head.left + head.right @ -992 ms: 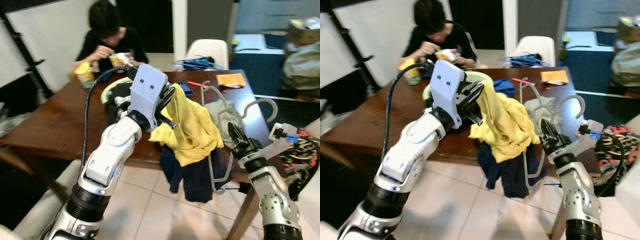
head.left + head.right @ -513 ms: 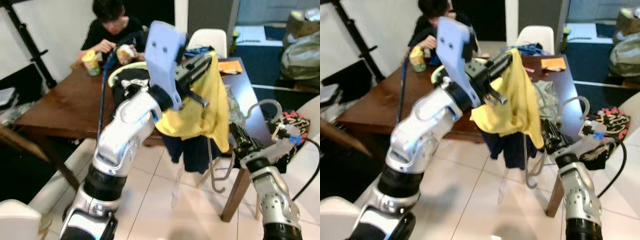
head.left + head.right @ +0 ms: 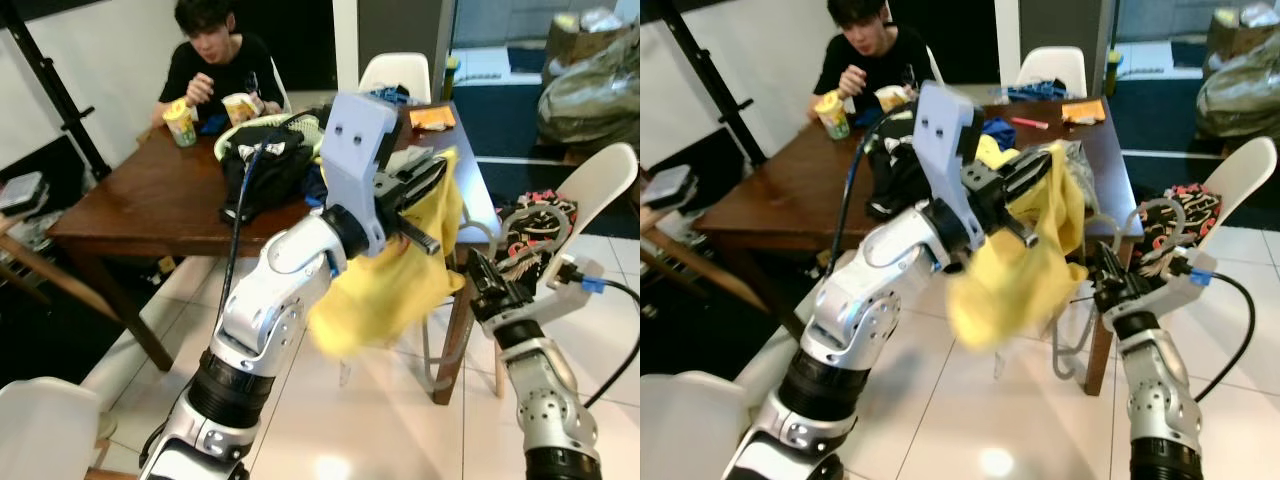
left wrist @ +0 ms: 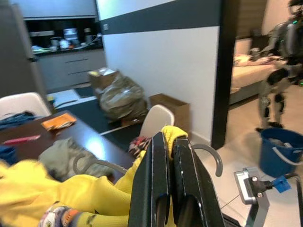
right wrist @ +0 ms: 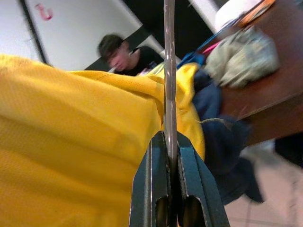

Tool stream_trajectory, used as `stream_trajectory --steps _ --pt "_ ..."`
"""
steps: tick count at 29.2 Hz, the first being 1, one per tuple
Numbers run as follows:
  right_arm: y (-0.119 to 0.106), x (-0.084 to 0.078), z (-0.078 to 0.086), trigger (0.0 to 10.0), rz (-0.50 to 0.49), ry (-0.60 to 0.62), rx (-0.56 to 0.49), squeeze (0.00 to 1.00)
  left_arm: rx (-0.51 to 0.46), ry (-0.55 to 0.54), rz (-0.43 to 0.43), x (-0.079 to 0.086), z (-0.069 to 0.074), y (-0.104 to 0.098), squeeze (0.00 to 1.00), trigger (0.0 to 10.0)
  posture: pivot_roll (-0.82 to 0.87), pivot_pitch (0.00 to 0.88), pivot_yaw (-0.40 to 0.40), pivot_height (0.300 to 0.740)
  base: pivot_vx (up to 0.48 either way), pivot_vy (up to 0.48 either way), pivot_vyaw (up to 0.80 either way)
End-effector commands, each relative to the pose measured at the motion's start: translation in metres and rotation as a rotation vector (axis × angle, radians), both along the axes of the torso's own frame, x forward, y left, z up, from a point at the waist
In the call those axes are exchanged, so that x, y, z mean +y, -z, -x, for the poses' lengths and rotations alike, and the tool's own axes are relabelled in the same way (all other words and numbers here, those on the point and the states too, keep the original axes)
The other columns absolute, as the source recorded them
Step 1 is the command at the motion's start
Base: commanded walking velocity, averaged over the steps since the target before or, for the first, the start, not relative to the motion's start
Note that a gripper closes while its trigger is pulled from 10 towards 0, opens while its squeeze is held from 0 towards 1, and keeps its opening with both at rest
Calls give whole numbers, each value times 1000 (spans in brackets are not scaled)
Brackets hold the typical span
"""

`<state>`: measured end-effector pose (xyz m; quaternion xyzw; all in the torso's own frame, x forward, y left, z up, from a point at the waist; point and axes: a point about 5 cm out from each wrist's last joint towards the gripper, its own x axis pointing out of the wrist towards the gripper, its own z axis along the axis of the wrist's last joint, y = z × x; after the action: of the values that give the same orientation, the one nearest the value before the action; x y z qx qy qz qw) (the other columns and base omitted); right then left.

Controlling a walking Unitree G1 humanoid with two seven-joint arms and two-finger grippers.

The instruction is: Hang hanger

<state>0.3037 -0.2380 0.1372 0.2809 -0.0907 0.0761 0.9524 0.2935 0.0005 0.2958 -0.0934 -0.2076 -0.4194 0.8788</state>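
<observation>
My left gripper (image 3: 424,205) is raised in front of me, shut on a yellow garment (image 3: 385,290) that hangs blurred below it, off the table's near right corner. The left wrist view shows its fingers (image 4: 154,189) pinching a fold of that yellow cloth (image 4: 71,194). To the right and lower, my right gripper (image 3: 482,275) is shut on a thin grey bar of a clear plastic hanger (image 5: 169,71). The hanger's hook (image 3: 1152,210) curves up above that gripper. Its lower loop (image 3: 432,372) hangs beside the table leg. The garment covers part of the hanger.
A brown wooden table (image 3: 140,205) carries a black garment (image 3: 265,165), other clothes and a second hanger (image 4: 90,161). A person (image 3: 215,50) sits at its far side with cups. White chairs stand at the right (image 3: 590,195), the back (image 3: 395,70) and the near left (image 3: 40,420).
The whole view has drawn back from the table. The yellow garment has come away from the table edge in my left gripper, and the dark blue cloth still hangs over the edge behind it.
</observation>
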Motion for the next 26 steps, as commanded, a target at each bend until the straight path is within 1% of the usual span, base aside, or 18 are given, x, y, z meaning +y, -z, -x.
stream_trajectory --steps 1,6,8,13,15,16,17,19,21,23,24,25,26 --pt "2 4 -1 10000 -8 -8 6 0 23 18 13 -1 1 5 0 10000 -33 0 139 740 -330 0 0" --pt "3 3 0 10000 -7 -3 9 0 49 41 14 -6 2 10 0 10000 -41 0 139 740 -332 0 0" --pt "3 3 0 10000 -7 -2 9 0 52 44 18 -7 3 11 0 10000 -41 0 139 740 -334 0 0" --pt "5 3 1 10000 -10 0 11 0 91 58 23 -6 4 21 0 10000 -42 0 143 740 -334 0 0" --pt "5 3 -1 10000 -8 -5 14 0 119 104 -3 -14 10 32 0 10000 -42 0 129 740 -334 0 0" --pt "5 3 -1 10000 -8 -5 14 0 119 104 -3 -14 10 32 0 10000 -42 0 129 740 -334 0 0" --pt "5 2 -2 10000 -5 -12 19 0 143 133 -22 -20 14 41 0 10000 -39 0 129 740 -334 0 0" --pt "5 2 -2 10000 -5 -12 19 0 143 133 -22 -20 14 41 0 10000 -39 0 129 740 -334 0 0" --pt "6 2 -1 10000 -3 -11 20 0 174 140 3 -20 14 44 0 10000 -43 0 129 740 -334 0 0" --pt "6 2 -1 10000 -3 -11 20 0 174 140 3 -20 14 44 0 10000 -43 0 129 740 -330 0 0" --pt "6 2 -1 10000 -2 -10 21 0 192 147 26 -19 13 45 0 10000 -46 0 126 740 -334 0 0" --pt "6 2 -1 10000 -2 -10 21 0 192 147 26 -19 13 45 0 10000 -46 0 126 740 -334 0 0" --pt "5 2 -2 10000 3 -14 23 0 236 167 62 -20 13 46 0 10000 -40 0 115 740 -334 0 0"
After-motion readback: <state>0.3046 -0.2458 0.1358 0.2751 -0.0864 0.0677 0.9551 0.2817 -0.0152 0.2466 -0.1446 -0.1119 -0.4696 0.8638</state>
